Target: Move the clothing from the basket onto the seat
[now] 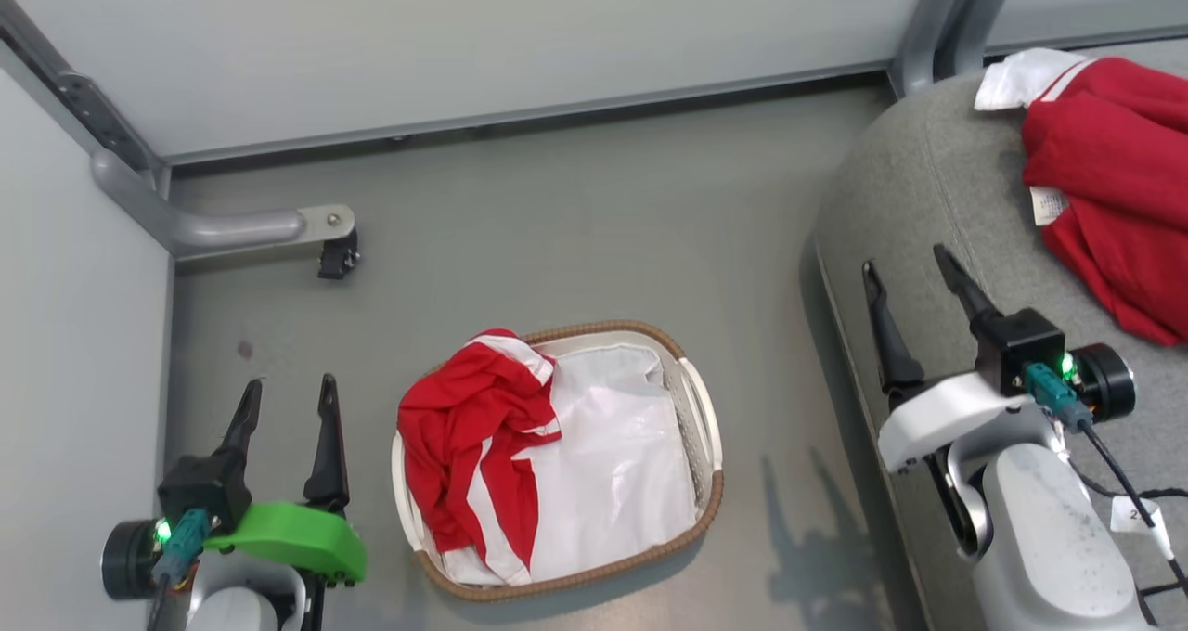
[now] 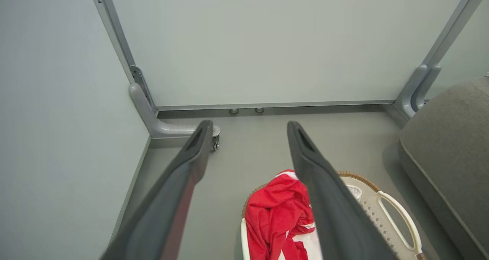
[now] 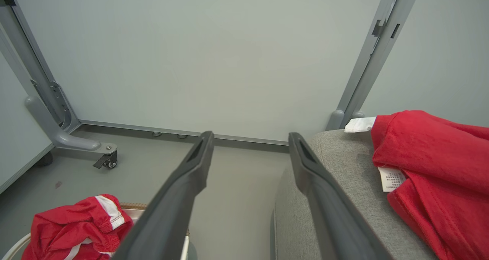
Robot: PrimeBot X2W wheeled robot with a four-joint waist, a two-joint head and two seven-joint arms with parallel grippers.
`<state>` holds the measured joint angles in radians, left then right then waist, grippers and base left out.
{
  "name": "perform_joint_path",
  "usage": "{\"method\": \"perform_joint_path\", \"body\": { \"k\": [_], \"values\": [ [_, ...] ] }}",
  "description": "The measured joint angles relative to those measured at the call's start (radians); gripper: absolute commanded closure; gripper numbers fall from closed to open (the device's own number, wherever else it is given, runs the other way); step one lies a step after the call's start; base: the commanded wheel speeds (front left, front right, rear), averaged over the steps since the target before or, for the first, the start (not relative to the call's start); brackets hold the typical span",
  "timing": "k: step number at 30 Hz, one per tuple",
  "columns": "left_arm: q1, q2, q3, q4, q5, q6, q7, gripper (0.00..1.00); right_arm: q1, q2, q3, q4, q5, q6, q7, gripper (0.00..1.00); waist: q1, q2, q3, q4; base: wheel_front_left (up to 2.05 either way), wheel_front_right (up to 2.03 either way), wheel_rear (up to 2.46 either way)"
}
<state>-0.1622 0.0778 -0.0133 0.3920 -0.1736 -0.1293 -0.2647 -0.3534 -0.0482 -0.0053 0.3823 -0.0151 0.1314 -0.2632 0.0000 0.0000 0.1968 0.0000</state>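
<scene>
Head view: crumpled red clothing (image 1: pixel 464 427) lies in oval woven-rimmed basket (image 1: pixel 694 413)

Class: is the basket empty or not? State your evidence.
Not empty: a crumpled red garment lies in the left side of the basket.

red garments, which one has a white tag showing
The red garment on the seat: a white printed tag lies at its edge. The other garment, in the basket, shows white stripes instead.
</scene>
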Motion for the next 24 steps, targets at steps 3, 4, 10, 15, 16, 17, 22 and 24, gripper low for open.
{"method": "perform_joint_path", "body": {
  "k": [3,4,10,15,16,17,22,24],
  "values": [
    [0.025,-0.005,0.023,0.007,0.006,0.0,0.0,0.0,0.03,0.0,0.007,0.01,0.016,0.0,0.0,0.0,0.0,0.0,-0.028,0.01,0.0,0.0,0.0],
    [0.036,-0.008,0.03,0.011,0.008,0.0,0.0,0.0,0.043,0.0,0.011,0.013,0.018,0.0,0.0,0.0,0.0,0.0,-0.039,0.012,0.0,0.0,0.0],
    [0.099,-0.021,0.046,0.026,0.008,0.0,0.0,0.0,0.114,0.0,0.006,0.035,0.03,0.0,0.0,0.0,0.0,0.0,-0.092,0.014,0.0,0.0,0.0],
    [0.147,-0.024,0.044,0.019,0.009,0.0,0.0,0.0,0.144,0.0,-0.002,0.039,0.03,0.0,0.0,0.0,0.0,0.0,-0.128,0.009,0.0,0.0,0.0],
    [0.154,-0.025,0.044,0.019,0.009,0.0,0.0,0.0,0.149,-0.001,-0.002,0.039,0.03,0.0,0.0,0.0,0.0,-0.0001,-0.134,0.008,0.0,0.0,0.0],
    [0.16,-0.025,0.041,0.019,0.009,0.0,0.0,0.0,0.155,-0.001,-0.003,0.039,0.03,0.0,0.0,0.0,0.0,0.0,-0.14,0.006,0.0,0.0,0.0],
    [0.181,-0.026,0.029,0.011,0.009,0.0,0.0,0.0,0.179,0.0,-0.004,0.038,0.031,0.0,0.0,0.0,0.0,0.0,-0.161,0.004,0.0,0.0,0.0],
    [0.187,-0.026,0.025,0.005,0.008,0.0,0.0,0.0,0.185,-0.001,-0.002,0.038,0.032,0.0,0.0,0.0,0.0,0.0,-0.165,0.005,0.0,0.0,0.0]
  ]
}}
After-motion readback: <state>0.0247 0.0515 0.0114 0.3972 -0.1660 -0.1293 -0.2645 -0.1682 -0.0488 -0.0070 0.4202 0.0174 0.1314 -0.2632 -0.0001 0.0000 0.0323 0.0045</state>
